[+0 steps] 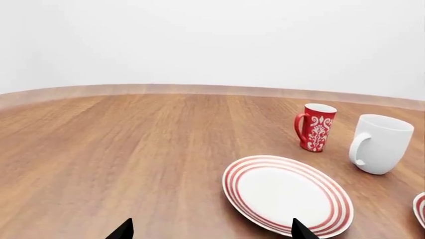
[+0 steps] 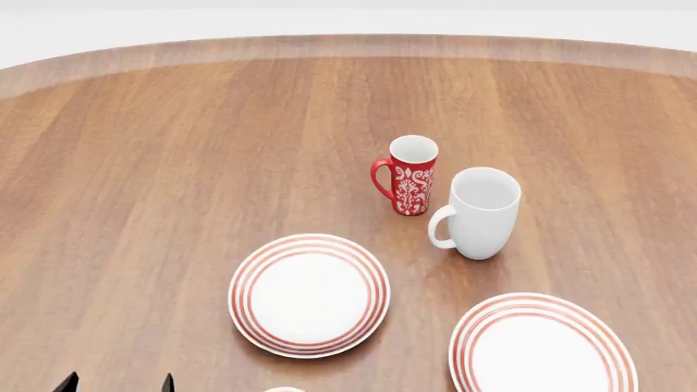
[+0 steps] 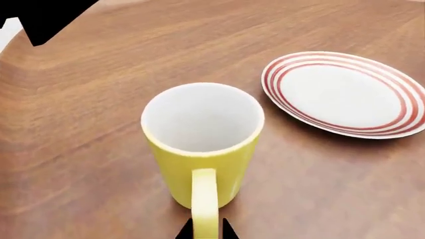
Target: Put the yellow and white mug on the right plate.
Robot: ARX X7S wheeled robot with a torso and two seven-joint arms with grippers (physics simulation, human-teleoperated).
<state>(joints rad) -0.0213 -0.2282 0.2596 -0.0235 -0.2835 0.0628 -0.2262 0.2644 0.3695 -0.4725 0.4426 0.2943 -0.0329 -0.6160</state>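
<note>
A: Which step of the task is judged to be in hand?

B: The grasp of the yellow and white mug [image 3: 202, 144] is judged to be in hand. In the right wrist view the mug is seen standing upright on the wooden bench [image 3: 86, 124], empty, with its loop handle turned toward the right tool [image 3: 205, 230]. Nothing has yet been set on either plate.

A: How is the right tool placed against the mug?

B: Two dark fingertips are seen close on either side of the handle's lower end, with only a narrow gap between them. Whether the handle is actually pinched cannot be told, since the contact is cut off by the frame edge.

A: And the left tool [image 1: 209, 230]?

B: It is held low over the bench, its tips spread wide, with nothing between them. The left plate [image 1: 287, 194] lies just ahead of it, and the red patterned mug [image 1: 315, 126] and the white mug [image 1: 379, 143] stand beyond.

A: What is called for next?

B: A firm hold on the handle would be needed first. The mug would then have to be lifted and carried to the right plate [image 2: 541, 345], which is seen at the lower right of the head view; the left plate lies near the mug in the right wrist view. The mug should be kept level and lowered onto the plate's middle.
</note>
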